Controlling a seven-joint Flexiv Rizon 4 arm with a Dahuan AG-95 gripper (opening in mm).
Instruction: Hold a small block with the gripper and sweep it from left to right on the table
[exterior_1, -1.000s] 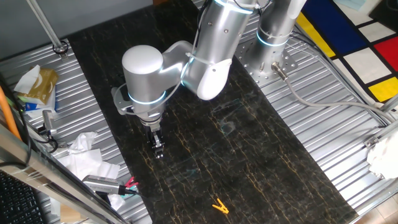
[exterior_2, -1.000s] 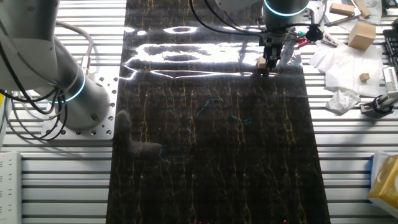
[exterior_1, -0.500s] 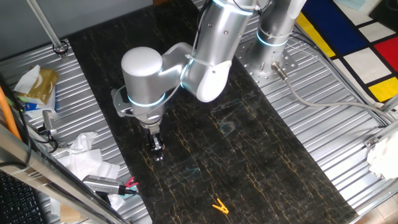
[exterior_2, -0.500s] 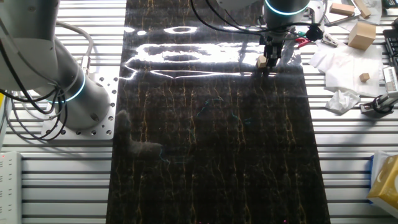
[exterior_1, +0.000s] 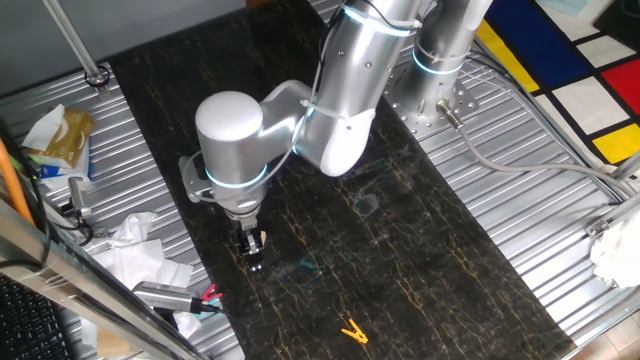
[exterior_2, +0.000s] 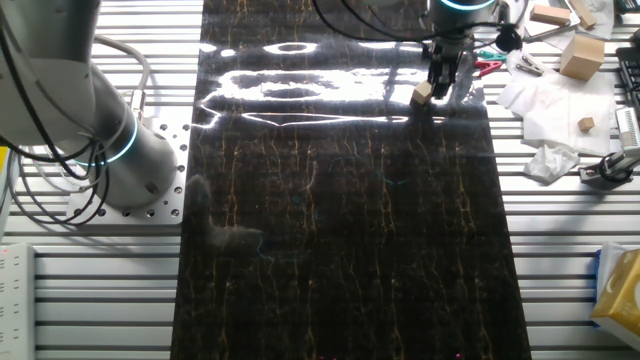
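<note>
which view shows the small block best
The other fixed view: the small block shows as a pale cube beside the gripper tip on the table. In the one fixed view the gripper shows, but the block can only just be made out.

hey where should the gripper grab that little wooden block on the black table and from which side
Take the small block across two opposite flat side faces, coming straight down from above. It is a tiny cube resting on the table, so only its top and sides are free. The gripper hangs vertically right beside it, its jaws apparently not on the block.
</note>
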